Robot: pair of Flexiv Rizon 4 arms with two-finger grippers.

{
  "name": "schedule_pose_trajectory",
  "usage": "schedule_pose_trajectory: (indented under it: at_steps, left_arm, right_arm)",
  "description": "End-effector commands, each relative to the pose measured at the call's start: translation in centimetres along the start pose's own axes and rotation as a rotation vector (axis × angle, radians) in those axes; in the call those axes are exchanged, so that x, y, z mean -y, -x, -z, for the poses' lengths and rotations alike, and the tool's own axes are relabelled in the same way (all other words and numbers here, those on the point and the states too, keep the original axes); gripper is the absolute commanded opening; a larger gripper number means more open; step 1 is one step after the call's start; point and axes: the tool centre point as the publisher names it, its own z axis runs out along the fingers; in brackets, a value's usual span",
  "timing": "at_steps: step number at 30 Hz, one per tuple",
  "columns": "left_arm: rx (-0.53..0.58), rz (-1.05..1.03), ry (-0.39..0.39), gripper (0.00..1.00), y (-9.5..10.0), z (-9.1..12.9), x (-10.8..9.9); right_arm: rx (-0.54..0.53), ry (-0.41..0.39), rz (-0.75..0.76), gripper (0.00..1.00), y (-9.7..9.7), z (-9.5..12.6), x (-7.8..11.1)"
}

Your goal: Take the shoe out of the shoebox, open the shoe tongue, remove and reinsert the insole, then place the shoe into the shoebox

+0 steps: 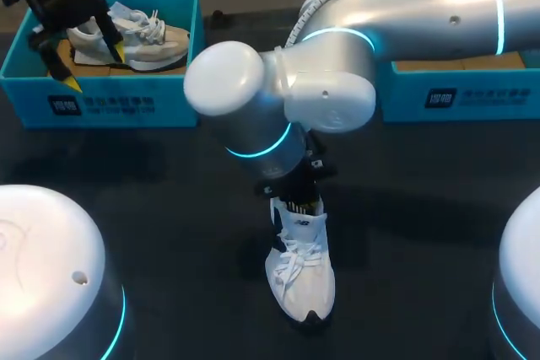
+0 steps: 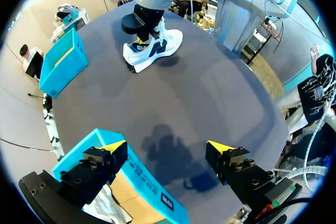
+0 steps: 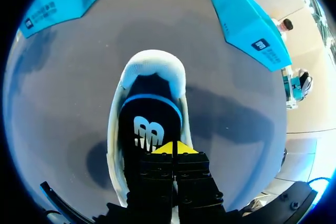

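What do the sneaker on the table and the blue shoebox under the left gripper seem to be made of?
Sneaker: the white upper looks like matte synthetic or mesh fabric with woven laces. Its dark inner part looks like soft textile. The exact material is unclear.
Shoebox: probably cardboard, smooth printed cyan outside, with plain brown board showing inside.

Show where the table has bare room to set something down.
Bare tabletop lies between the left shoebox and the shoe, and again between the shoe and the right shoebox. Crowded at the shoe, under the right arm.
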Motion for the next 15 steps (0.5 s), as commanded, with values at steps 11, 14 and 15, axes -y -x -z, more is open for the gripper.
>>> schedule_pose_trajectory:
  at_steps: [11, 14, 15]
  left_arm:
    - [-0.001, 0.0, 0.003, 1.0, 0.0, 0.0, 0.0]
    - [-0.001, 0.0, 0.003, 1.0, 0.0, 0.0, 0.0]
    - [-0.001, 0.0, 0.003, 1.0, 0.0, 0.0, 0.0]
  right_arm:
    - [-0.039, -0.032, 0.01, 0.0, -1.3, -3.1, -0.6]
    - [-0.016, 0.002, 0.005, 0.0, -0.8, -1.7, -0.5]
    - [-0.007, 0.016, 0.003, 0.0, -0.7, -1.3, -0.5]
